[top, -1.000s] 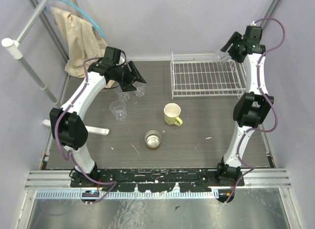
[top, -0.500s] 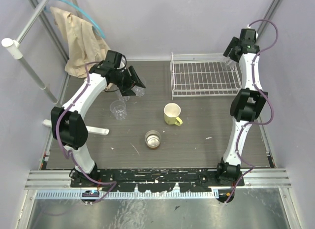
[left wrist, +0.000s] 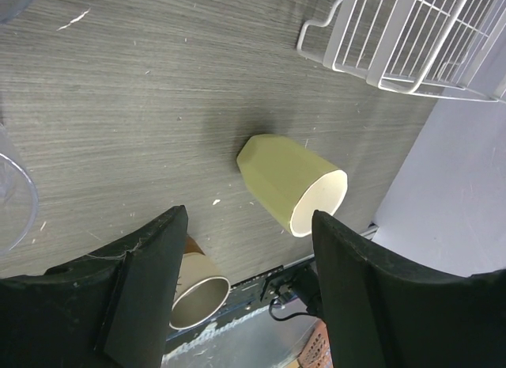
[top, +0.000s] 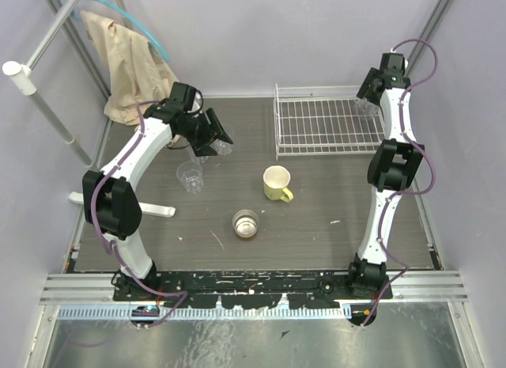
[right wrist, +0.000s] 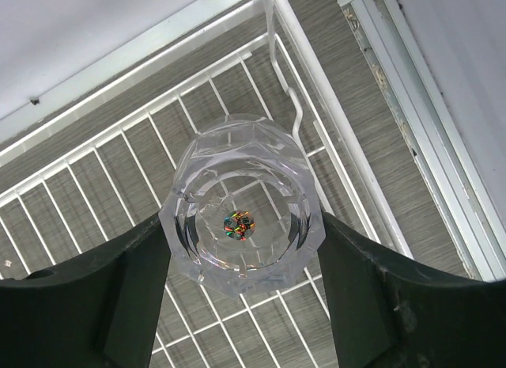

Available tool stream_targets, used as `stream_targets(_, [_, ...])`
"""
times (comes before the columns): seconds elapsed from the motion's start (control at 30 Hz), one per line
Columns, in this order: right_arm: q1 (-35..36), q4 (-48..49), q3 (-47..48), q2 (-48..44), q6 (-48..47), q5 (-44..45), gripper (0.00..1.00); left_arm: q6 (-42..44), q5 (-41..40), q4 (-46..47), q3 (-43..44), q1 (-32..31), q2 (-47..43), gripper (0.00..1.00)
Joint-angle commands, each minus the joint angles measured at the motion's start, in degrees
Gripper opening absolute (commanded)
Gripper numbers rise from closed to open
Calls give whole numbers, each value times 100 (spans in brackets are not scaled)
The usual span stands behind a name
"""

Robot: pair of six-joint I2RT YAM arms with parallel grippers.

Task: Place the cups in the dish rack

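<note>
White dish rack [top: 332, 153], tumbler [right wrist: 241, 202] above, clasped in right gripper [right wrist: 241, 235]

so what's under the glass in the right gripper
The tumbler hangs over the dish rack's wire floor, near its right rim, dark table showing between the wires. Its thick base blurs whatever lies straight beneath.

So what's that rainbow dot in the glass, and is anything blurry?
Right wrist view: probably a light glint in the middle of the glass; the dark fingers show little detail. Left wrist view: the mug is sharp, with a faint shadow beside it.
</note>
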Motion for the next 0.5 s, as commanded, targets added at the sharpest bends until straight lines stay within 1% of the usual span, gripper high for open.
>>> stream_targets(0.0, [-39, 514, 370, -36, -131, 110, 25, 100, 19, -100, -142, 39, 23, 72])
stream_targets(0.4, [-68, 598, 395, 199, -106, 86, 28, 170, -41, -283, -10, 48, 82, 72])
stream_targets(0.47, [-70, 617, 392, 294, -106, 66, 30, 187, -40, -307, 40, 46, 95, 72])
